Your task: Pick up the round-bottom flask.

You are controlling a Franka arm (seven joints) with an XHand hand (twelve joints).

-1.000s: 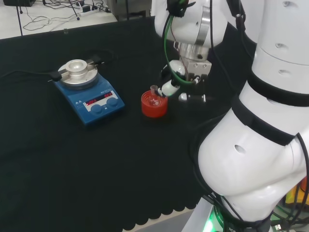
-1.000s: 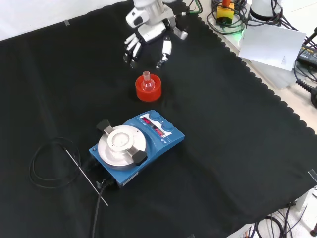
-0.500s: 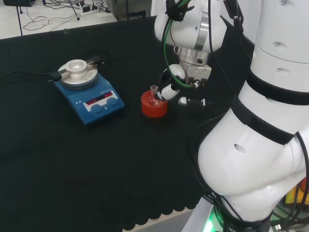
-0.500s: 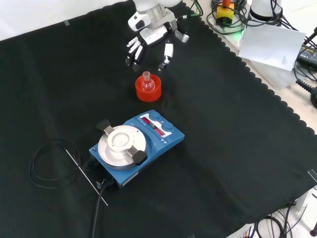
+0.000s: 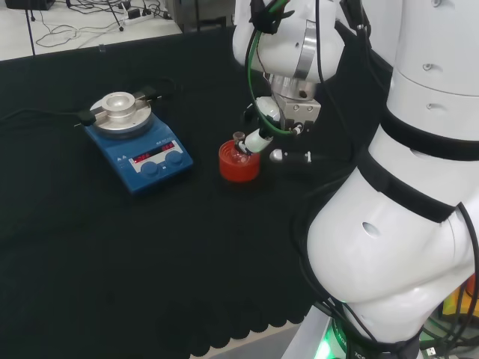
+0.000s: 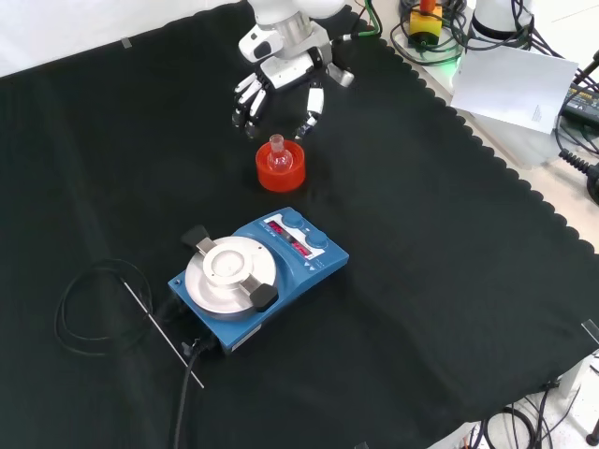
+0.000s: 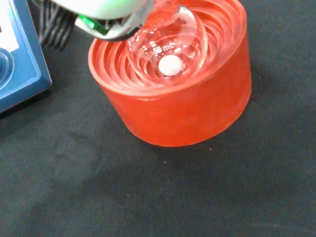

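We see the round-bottom flask (image 6: 276,155) seated in its red ribbed stand (image 6: 281,168), not yet lifted; the hand (image 6: 281,79), fingers spread and empty, hovers just beyond.

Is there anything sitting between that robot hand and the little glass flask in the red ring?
Nothing visible does. The hand hangs open just beyond the round-bottom flask, which sits in its red ribbed stand. The blue stirrer plate stands on the flask's other side, away from the hand.
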